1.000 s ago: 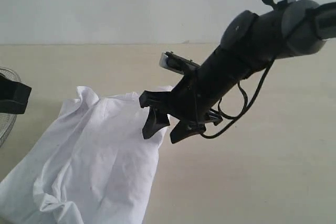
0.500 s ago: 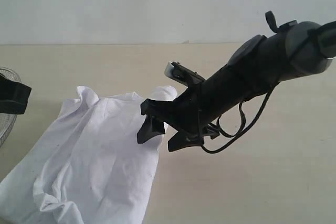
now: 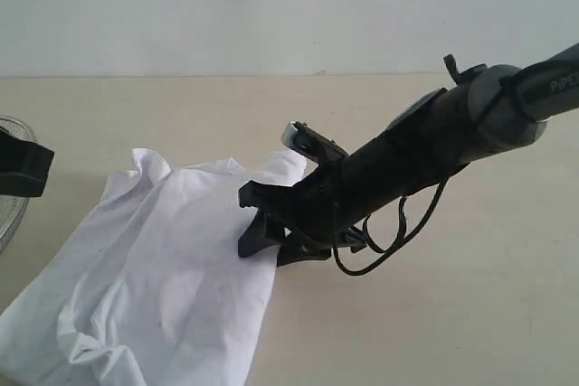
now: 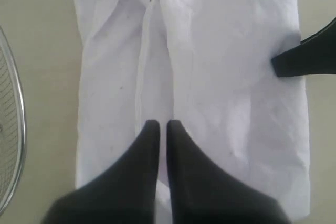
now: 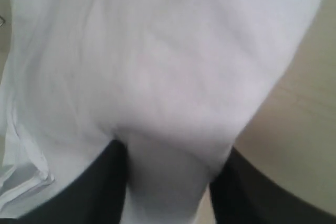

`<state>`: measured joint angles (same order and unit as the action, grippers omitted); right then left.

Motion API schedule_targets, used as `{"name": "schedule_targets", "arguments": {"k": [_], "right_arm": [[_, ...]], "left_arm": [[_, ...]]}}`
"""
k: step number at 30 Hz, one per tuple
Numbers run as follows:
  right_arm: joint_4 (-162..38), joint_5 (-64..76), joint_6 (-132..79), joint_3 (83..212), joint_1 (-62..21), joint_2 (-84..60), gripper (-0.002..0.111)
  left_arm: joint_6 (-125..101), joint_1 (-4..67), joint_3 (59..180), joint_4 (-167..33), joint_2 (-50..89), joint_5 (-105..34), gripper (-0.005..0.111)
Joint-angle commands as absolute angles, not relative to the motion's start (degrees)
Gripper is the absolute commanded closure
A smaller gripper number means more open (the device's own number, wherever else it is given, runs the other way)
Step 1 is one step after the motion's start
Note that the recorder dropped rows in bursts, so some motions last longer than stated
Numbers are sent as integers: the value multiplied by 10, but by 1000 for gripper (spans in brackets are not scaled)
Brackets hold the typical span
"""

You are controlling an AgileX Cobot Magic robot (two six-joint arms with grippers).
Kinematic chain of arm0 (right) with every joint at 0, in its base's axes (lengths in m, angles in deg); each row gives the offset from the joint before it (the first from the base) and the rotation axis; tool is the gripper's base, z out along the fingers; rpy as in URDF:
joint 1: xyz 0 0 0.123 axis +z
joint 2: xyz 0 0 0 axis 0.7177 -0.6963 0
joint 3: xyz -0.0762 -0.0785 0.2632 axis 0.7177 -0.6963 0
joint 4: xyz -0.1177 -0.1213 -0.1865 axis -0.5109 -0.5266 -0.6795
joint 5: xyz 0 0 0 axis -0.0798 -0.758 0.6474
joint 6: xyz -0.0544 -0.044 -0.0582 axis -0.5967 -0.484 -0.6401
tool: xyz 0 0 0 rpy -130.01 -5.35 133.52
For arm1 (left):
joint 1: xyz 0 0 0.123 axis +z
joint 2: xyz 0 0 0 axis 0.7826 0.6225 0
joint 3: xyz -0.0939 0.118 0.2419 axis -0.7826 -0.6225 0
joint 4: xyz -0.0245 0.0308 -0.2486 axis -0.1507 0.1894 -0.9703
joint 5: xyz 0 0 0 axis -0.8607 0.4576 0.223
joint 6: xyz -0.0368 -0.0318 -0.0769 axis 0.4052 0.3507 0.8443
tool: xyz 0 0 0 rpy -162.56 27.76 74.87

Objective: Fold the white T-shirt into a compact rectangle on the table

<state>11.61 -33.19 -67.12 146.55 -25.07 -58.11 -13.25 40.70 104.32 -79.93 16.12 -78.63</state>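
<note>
The right gripper has dropped lower than in the earlier frames and now sits at the right edge of the shirt, its fingers spread wide with cloth bulging between them. The shirt lies crumpled and plain white at the lower left of the table. The left gripper, fingers almost together, hangs over the shirt, with a wire basket nearby.

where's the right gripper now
In the exterior view, the right gripper is near centre, low over the table, at the right edge of the white T-shirt.
</note>
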Motion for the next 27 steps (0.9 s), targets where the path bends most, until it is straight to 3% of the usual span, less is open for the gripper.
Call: {"name": "schedule_targets", "arguments": {"k": [1, 2, 7, 13, 17, 20, 22, 24, 27], "right_arm": [[123, -305, -681, 1466, -252, -582, 97], [124, -301, -692, 1466, -252, -582, 108], [110, -339, -717, 1466, -273, -582, 108], [-14, -461, -727, 1472, -399, -582, 108], [-131, -499, -693, 1523, -434, -582, 108], [-112, -518, -694, 1545, -433, -582, 108], [-111, -518, -698, 1545, -429, -582, 98], [-112, -511, -701, 1545, -427, -582, 79], [-111, -501, -697, 1545, -427, -582, 38]], "left_arm": [[-134, 403, 1048, -802, 158, -787, 102], [-134, 403, 1048, -802, 158, -787, 102], [-139, 403, 1048, -823, 158, -792, 102], [-260, 403, 1047, -1011, 169, -791, 102], [-388, 388, 1028, -1193, 226, -783, 102], [-471, 375, 1021, -1310, 311, -727, 102], [-504, 375, 1025, -1351, 345, -721, 102], [-523, 375, 1030, -1378, 377, -717, 102], [-570, 375, 1041, -1425, 427, -716, 96]]}}
